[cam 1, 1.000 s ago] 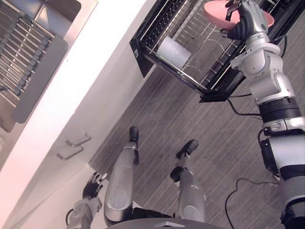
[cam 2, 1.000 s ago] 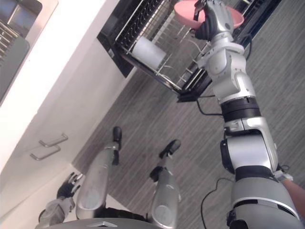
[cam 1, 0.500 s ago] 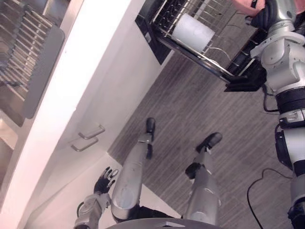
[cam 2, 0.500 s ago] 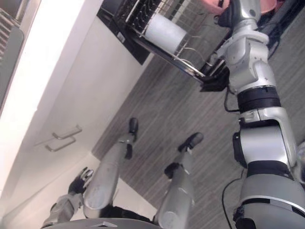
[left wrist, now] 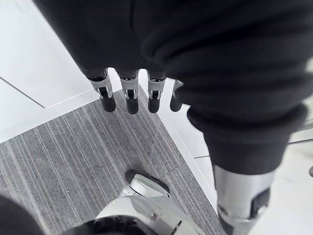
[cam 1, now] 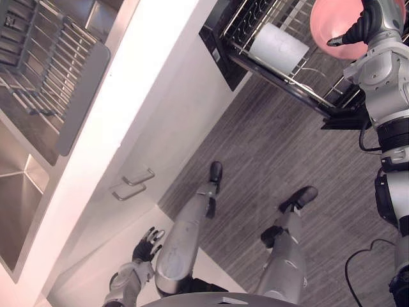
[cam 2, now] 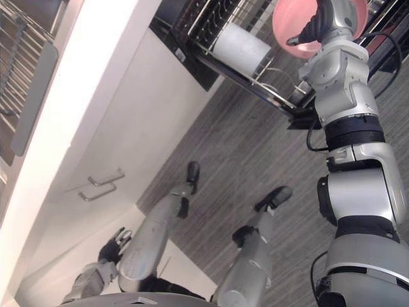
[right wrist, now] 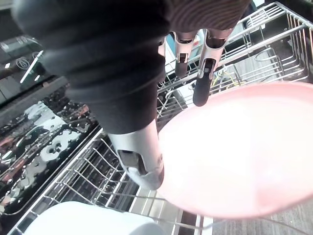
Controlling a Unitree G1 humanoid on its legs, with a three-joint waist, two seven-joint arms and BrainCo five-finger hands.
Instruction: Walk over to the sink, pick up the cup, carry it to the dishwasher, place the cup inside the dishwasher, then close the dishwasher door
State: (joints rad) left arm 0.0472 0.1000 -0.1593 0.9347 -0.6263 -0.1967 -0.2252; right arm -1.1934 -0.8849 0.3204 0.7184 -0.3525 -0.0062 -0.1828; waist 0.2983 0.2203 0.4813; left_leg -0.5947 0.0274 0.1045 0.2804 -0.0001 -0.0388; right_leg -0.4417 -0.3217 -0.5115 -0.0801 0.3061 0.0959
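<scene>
The pink cup (cam 1: 333, 25), wide and bowl-like, lies in the pulled-out wire rack (cam 1: 281, 80) of the dishwasher at the upper right. My right hand (cam 1: 374, 19) is stretched out over it. In the right wrist view its fingers (right wrist: 203, 83) reach straight past the pink cup (right wrist: 244, 152), and the thumb lies by the rim. That hand is open. My left hand (cam 1: 146, 243) hangs low at the lower left beside the white cabinet, fingers (left wrist: 128, 95) straight, holding nothing.
A white cylindrical cup (cam 1: 278, 48) lies on its side in the same rack. The dishwasher's dark door (cam 1: 348, 118) stands at the outer end of the rack. A steel sink (cam 1: 25, 192) and a drying rack (cam 1: 45, 70) sit in the white counter at left. Two cabinet handles (cam 1: 134, 184) show below.
The camera has shifted, so the whole scene slid. My right hand's fingers have straightened from their curl on the pink cup. The left hand has stayed hanging open.
</scene>
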